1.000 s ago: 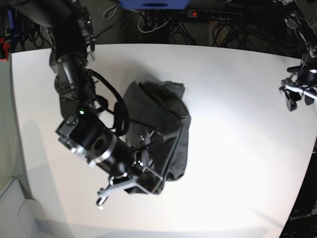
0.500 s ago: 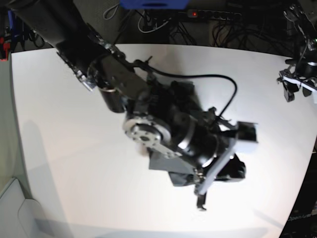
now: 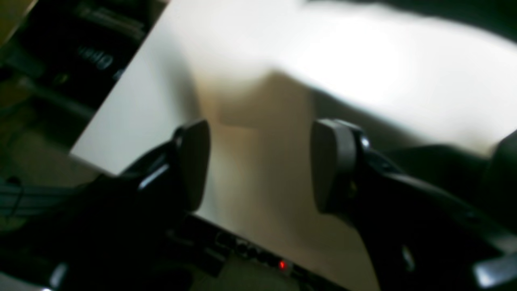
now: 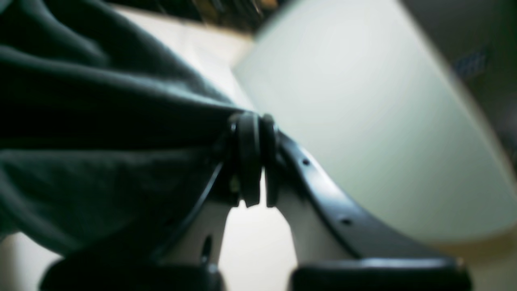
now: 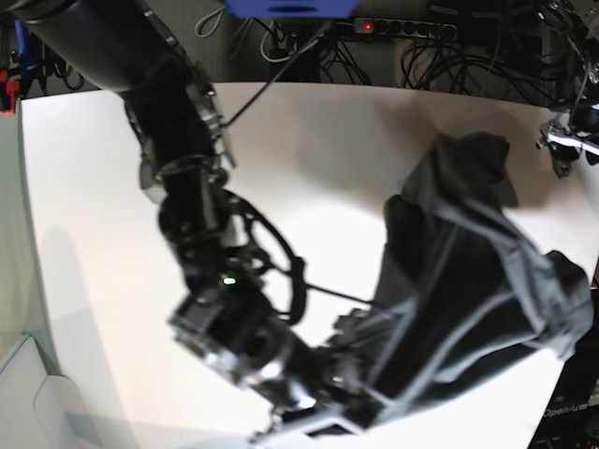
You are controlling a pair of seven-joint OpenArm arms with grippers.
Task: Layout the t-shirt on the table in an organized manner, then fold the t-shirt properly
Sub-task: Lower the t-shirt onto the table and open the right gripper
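The right gripper (image 4: 254,161), its jaws pressed together, pinches a bunched edge of the t-shirt (image 4: 93,133), the dark fabric fanning out from the pads in taut folds to one side of the tool. In the base view the same gripper (image 5: 351,388) sits high over the near edge of the table (image 5: 84,243), the shirt (image 5: 468,281) stretched away from it in a long creased band toward the far corner, part of it lifted clear of the surface and part apparently trailing on it; where cloth meets tabletop cannot be told for certain.

The left gripper (image 3: 258,165) hangs with its jaws spread and nothing between them, bare white tabletop (image 3: 343,52) below; in the base view it (image 5: 566,150) waits at the table's far edge, close to the shirt's upper end but apart from it.

The layout stage looks barely begun. The garment is a rumpled, stretched mass, with no sleeve, neckline or hem that can be picked out, and no fold has been made. By this evidence the whole of the spreading, and all of the folding, is left to do.

The shirt itself reads as soft charcoal-grey knit, thin enough to drape into deep ridges under its own weight, with pale highlights along the creases. No label or neck opening shows.
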